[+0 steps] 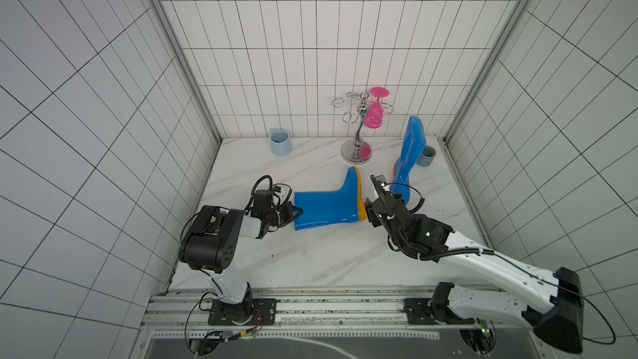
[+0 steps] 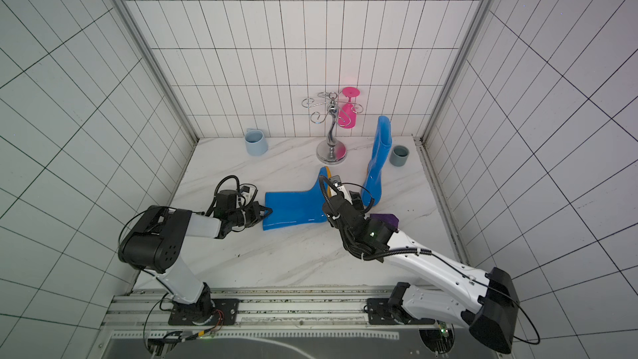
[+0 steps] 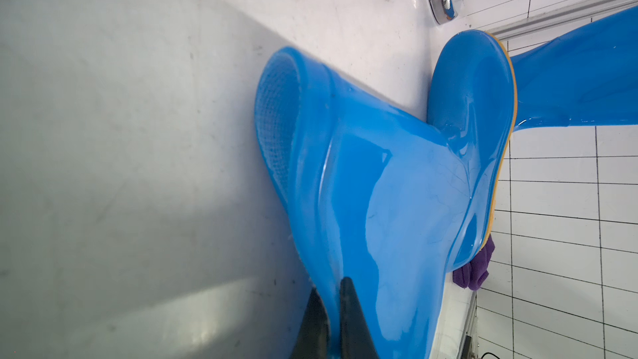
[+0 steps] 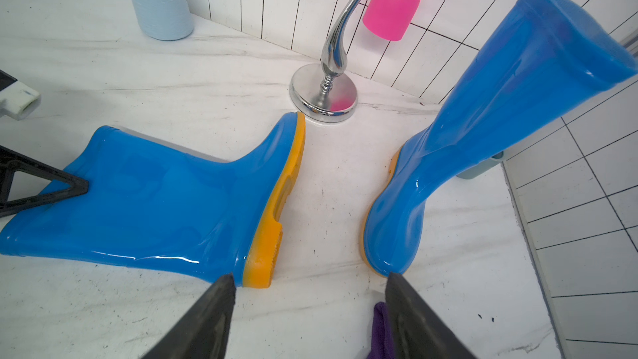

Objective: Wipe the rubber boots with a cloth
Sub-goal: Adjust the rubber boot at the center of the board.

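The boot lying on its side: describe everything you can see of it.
The lying boot is glossy bright blue rubber with an orange-yellow treaded sole. It rests on its side on the white marble table, toe toward the back wall. The left claw is shut on the rim of its shaft opening; the lining inside looks meshed.

No text, label, brand, number or sign could be read in any view; all surfaces that showed were without writing.
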You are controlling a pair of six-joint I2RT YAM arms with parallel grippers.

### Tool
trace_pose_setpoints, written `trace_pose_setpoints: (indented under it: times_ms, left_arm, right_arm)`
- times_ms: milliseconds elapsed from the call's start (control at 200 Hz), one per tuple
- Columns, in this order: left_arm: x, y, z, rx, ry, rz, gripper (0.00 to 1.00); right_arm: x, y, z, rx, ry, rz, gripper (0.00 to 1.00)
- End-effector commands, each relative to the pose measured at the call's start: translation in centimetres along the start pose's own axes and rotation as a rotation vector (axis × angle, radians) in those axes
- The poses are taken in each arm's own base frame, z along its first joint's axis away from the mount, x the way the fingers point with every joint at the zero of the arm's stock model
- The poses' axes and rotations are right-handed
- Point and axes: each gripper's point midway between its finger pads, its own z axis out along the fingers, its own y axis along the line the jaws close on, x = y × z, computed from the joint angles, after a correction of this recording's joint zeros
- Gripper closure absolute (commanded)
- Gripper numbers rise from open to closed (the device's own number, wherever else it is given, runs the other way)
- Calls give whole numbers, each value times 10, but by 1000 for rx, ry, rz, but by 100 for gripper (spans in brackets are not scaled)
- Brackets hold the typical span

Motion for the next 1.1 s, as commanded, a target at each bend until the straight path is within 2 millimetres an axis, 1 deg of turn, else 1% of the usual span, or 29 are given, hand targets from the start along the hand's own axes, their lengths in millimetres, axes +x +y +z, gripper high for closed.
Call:
trace_pose_setpoints:
  times_ms: [0, 115, 140, 260, 415, 635, 680, 765, 850, 919, 949, 1004, 1094]
  left_arm:
    - [-22, -28, -20, 14, -59, 49, 100]
    - [-46, -53, -53, -32, -122, 114, 100]
    - [-52, -62, -62, -39, -143, 136, 100]
    - [-69, -87, -93, -87, -188, 208, 100]
    - [-79, -113, -130, -169, -231, 295, 100]
    - [-89, -155, -188, -237, -366, 434, 100]
    - [-89, -163, -197, -257, -364, 465, 100]
    - [-87, -171, -210, -309, -337, 509, 100]
    - [-81, -177, -215, -375, -294, 570, 100]
    - [-72, -180, -211, -437, -243, 628, 100]
    - [-66, -181, -205, -447, -216, 647, 100]
    - [-51, -183, -187, -444, -148, 682, 100]
    - [-22, -180, -147, -451, -19, 743, 100]
  right_arm:
    - [16, -15, -2, 37, 14, 4, 30]
    - [13, -27, -9, 50, -6, 26, 30]
    - [12, -30, -10, 53, -12, 33, 30]
    - [10, -41, -17, 60, -35, 56, 30]
    - [7, -50, -24, 66, -54, 78, 30]
    - [4, -62, -35, 73, -73, 90, 30]
    - [4, -64, -37, 75, -75, 93, 30]
    - [5, -67, -40, 76, -79, 96, 29]
    - [5, -69, -43, 75, -83, 101, 29]
    - [5, -70, -43, 75, -81, 103, 29]
    - [5, -70, -43, 74, -82, 103, 29]
    - [6, -70, -43, 73, -79, 103, 29]
    - [6, -69, -42, 72, -77, 106, 29]
